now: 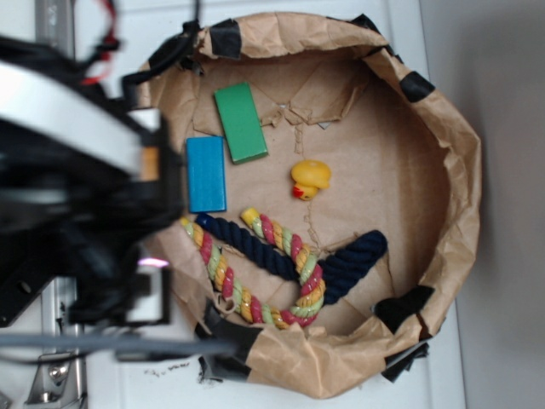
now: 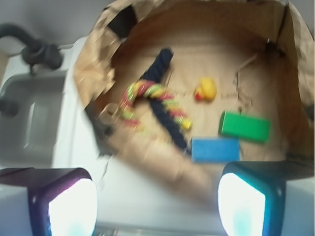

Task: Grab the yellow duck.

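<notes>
One yellow duck (image 1: 310, 178) sits alone on the brown paper floor of a crumpled paper basin (image 1: 443, 128) patched with black tape, its red-orange beak turned toward the ropes. Two blocks lie nearby: one green block (image 1: 241, 122) and one blue block (image 1: 206, 174), just beside each other and apart from the duck. Two ropes cross each other: one dark navy rope (image 1: 255, 247) and one multicoloured braided rope (image 1: 294, 281). The end effector (image 2: 157, 199) hangs outside the basin rim, well apart from the duck; in the wrist view its two fingers (image 2: 69, 204) stand spread wide with nothing between them.
</notes>
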`<state>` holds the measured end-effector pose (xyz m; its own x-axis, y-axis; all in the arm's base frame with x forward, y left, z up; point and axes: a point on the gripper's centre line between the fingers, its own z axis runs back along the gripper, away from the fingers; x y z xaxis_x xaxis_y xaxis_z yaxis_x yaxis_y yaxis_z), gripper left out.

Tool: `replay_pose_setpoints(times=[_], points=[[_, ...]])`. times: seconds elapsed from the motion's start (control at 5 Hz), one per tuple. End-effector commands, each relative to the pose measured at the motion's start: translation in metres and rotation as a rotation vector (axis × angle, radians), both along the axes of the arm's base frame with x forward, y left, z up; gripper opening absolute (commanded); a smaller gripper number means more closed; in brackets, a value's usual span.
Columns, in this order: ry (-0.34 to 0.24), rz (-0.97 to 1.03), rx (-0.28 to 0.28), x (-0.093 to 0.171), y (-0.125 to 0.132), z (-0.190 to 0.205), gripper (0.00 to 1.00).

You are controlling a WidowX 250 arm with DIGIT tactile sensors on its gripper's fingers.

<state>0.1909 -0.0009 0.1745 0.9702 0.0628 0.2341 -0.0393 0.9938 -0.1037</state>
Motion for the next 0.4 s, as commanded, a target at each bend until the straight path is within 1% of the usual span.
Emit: replay_pose_setpoints(times=[0.0,0.2], points=[[-0.008,-0.011,0.073,0.062,0.028,-0.042,1.0],[0.022,-0.138,0.115,0.075,0.027,-0.047,1.0]])
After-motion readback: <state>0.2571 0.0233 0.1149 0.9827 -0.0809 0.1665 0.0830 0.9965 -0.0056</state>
